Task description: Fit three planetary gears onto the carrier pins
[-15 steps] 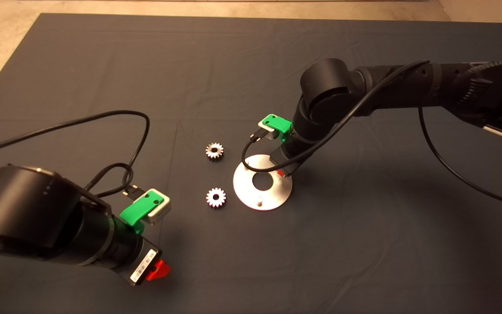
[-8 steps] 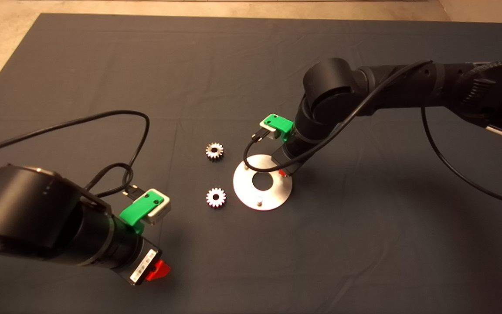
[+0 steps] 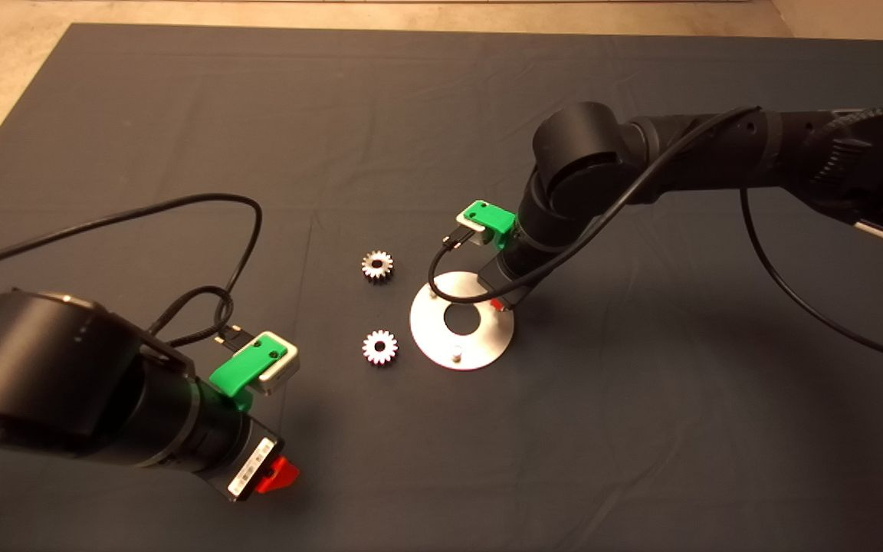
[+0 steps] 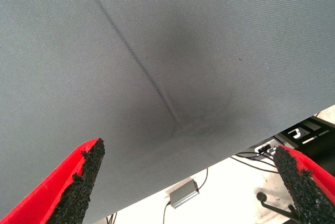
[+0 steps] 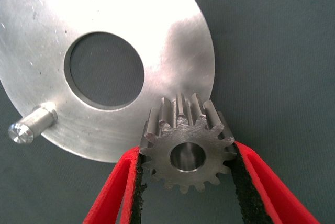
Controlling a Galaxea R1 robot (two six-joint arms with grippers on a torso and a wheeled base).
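Dark mat (image 3: 181,115) covers the table. Black left arm waits at the near left, its left gripper (image 4: 188,182) spread wide over bare mat. Right gripper (image 5: 186,182) hangs over the right rim of the shiny disc (image 3: 480,337), clamped on one gear (image 5: 187,143) above the rim; whether it sits on a pin cannot be told. Two carrier pins (image 5: 31,124) stand bare. Two more planetary gears (image 3: 380,347) lie left of the disc, apart.

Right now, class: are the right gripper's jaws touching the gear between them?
Touching. The right wrist view shows the right gripper with both black pads pressed against the gear's teeth, no gap either side.
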